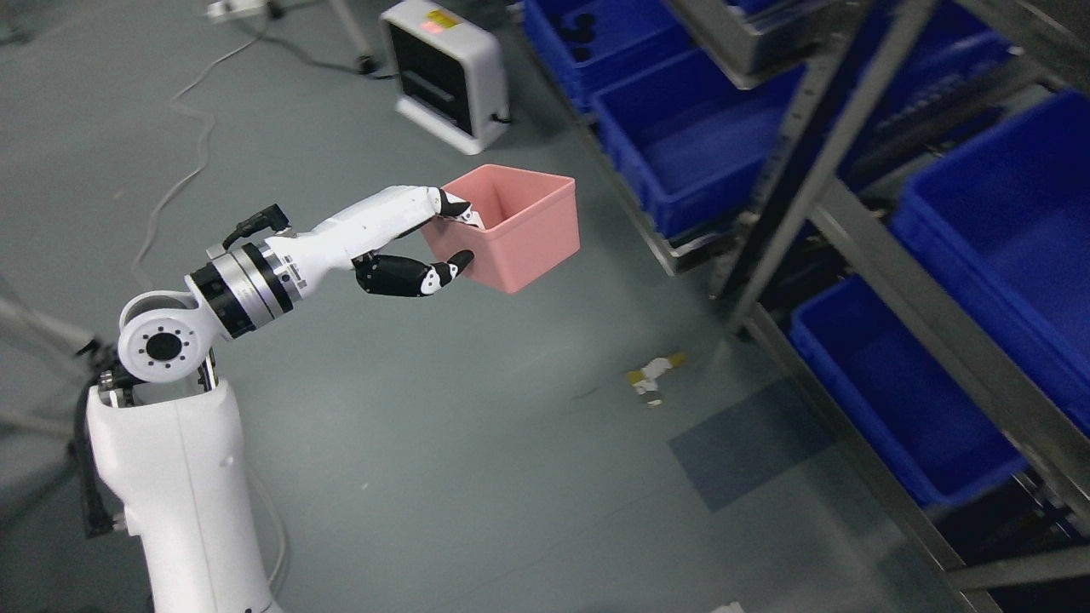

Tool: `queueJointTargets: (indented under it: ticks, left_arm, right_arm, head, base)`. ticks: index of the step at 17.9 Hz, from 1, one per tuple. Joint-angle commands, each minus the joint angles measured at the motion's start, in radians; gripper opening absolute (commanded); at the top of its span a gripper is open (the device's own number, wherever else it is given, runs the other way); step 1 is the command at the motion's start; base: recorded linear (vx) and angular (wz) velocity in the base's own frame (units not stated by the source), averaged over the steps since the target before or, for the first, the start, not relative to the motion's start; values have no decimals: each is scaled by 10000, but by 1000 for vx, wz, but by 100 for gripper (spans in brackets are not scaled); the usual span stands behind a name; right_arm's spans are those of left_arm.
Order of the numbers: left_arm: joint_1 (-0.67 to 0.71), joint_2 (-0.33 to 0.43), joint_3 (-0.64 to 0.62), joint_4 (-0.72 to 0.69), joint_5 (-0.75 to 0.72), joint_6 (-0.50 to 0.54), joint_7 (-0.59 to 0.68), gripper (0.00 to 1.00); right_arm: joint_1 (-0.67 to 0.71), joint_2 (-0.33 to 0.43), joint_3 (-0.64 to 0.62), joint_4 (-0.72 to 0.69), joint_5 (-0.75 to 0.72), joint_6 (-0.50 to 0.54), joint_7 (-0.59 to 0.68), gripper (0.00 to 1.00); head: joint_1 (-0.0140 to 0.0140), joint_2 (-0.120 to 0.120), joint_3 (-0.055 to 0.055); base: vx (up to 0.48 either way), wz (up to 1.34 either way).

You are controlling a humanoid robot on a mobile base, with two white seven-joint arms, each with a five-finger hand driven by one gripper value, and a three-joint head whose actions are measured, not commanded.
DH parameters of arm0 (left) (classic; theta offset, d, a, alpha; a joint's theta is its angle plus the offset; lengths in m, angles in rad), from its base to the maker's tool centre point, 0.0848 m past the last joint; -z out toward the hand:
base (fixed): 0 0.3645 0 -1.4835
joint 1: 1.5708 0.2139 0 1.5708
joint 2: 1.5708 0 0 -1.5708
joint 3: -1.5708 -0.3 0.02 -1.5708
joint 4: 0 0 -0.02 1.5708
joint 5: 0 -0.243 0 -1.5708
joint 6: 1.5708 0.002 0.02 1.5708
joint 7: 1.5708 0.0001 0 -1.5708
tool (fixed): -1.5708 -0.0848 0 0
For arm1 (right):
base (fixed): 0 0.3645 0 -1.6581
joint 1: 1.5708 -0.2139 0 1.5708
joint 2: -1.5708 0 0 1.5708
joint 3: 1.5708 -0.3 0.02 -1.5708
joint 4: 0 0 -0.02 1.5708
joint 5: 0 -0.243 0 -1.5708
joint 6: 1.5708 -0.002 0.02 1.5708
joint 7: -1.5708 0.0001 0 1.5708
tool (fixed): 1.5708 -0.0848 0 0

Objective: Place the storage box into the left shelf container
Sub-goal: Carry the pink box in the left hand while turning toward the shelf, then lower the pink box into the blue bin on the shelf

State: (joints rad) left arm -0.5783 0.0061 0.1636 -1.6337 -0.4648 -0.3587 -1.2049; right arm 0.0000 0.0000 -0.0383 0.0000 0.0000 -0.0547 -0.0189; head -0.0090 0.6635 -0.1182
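Box (519,230) in pink hangs over the floor, my left hand (430,243) pinching its near wall, so I judge pickup done and the carry to the blue bin (681,145) at two o'clock remains.

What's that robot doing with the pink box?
The robot's left hand is holding an empty pink storage box by its near wall, with fingers over the rim and the thumb underneath. The box is up in the air above the grey floor, not on anything yet. To the right is a metal shelf with big blue containers on it. The box has not reached any of them. The robot's right hand is not in the picture.
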Motion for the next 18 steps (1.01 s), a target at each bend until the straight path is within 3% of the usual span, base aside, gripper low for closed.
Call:
queueJointTargets:
  ticks: [1, 8, 11, 14, 18]
  left_arm:
    - [184, 114, -579, 367, 0, -64, 22, 2]
    - [430, 114, -731, 1011, -60, -599, 68, 2]
    - [430, 114, -625, 1134, -1301, -663, 68, 3]
    - [414, 114, 216, 1654, -2298, -769, 129, 3]
    - [292, 114, 1168, 2299, -2500, -816, 390, 4]
  right_arm:
    - [-184, -175, 0, -174, 0, -6, 5, 99]
    - [-184, -175, 0, -174, 0, -6, 5, 99]
    - [-184, -175, 0, -174, 0, -6, 5, 99]
    - [-184, -175, 0, -174, 0, -6, 5, 99]
    - [-184, -175, 0, -174, 0, -6, 5, 99]
  head:
    - [0, 0, 0]
    - [0, 0, 0]
    - [0, 0, 0]
    - [0, 0, 0]
    - [0, -1, 0]
  base:
    - [330, -1459]
    - [269, -1218]
    - [206, -907]
    - [164, -800]
    - [119, -684]
